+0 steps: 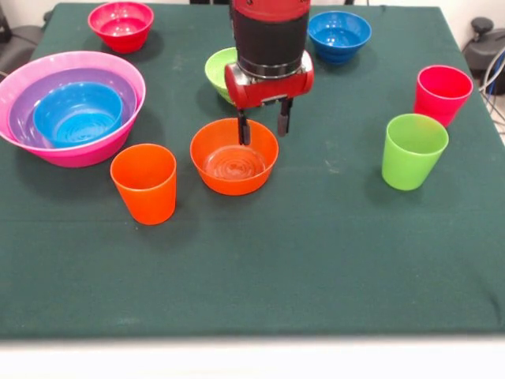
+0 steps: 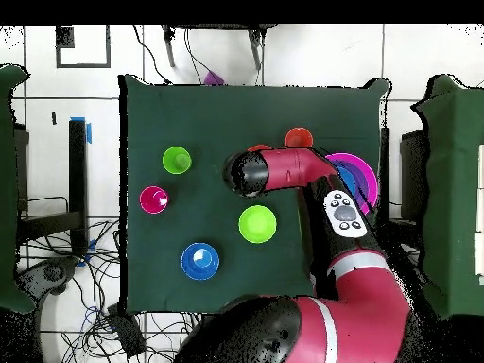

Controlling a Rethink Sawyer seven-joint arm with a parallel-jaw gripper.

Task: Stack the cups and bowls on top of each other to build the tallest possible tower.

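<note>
I count one tower point(image 1: 71, 110) at frame left: pink, purple, light blue bowls nested. Four loose bowls: orange bowl point(image 1: 234, 156) at centre, green, dark blue, red. Three cups. My gripper point(image 1: 263, 126) is spread over the orange bowl's far rim.

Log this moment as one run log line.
gripper: open, over orange bowl rim | tower: pink, purple, light blue nested | cups: unstacked

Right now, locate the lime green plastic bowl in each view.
Front view: lime green bowl sits far centre, partly hidden behind the gripper.
Overhead view: it lies centre, below the arm.
Shared landmark: the dark blue bowl nearby.
</note>
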